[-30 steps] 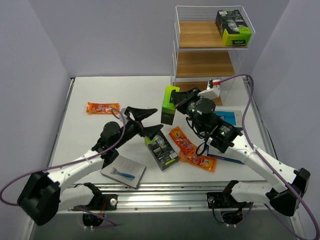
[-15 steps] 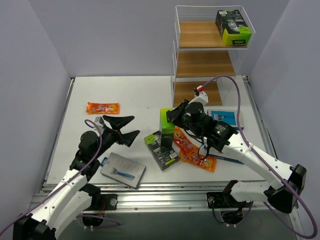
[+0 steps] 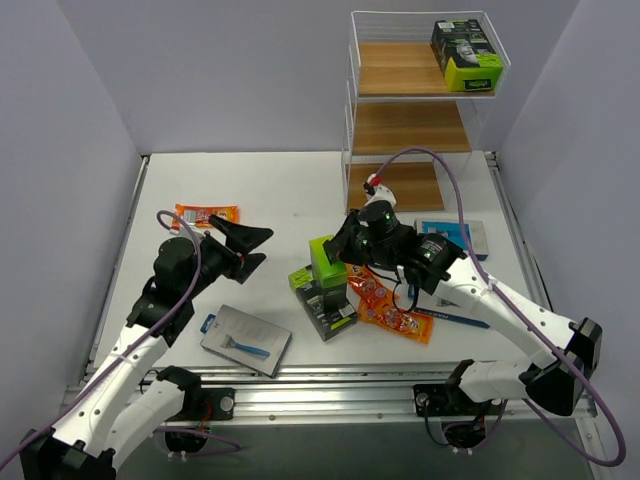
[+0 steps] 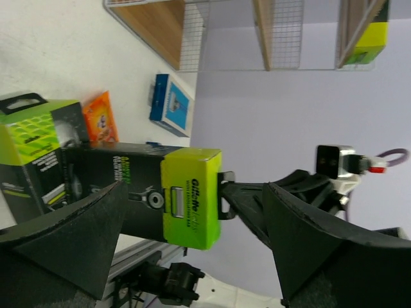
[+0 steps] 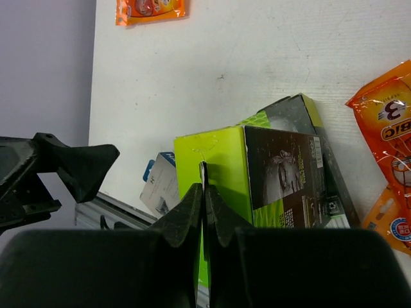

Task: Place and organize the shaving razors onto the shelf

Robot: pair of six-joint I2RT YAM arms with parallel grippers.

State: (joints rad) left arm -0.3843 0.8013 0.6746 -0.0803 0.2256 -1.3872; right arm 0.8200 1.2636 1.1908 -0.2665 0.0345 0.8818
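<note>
The right tool (image 5: 203,189) is pressed together on the thin hang tab at the lime end of a black-and-lime carton (image 3: 322,258). The carton is a rectangular cardboard box hanging roughly upright, lime end up and long axis near vertical. It sits just above a second matching carton (image 3: 328,305) that lies flat on the white tabletop (image 3: 270,185) with its long axis running diagonally. Small print on the held carton's lime end appears to read "Gillette". The left tool (image 3: 250,248) is spread wide and holds nothing. Glossy orange packets (image 3: 388,300) lie crumpled beside the flat carton; one shows "BIC" and a "3". Another orange packet (image 3: 205,215) lies apart at the left. A flat grey card (image 3: 247,341) shows a blue razor, and a blue card (image 3: 448,235) lies near the shelf (image 3: 405,125). The shelf has wood-grain boards in a white wire frame, and its top tier carries a third carton (image 3: 466,55)
</note>
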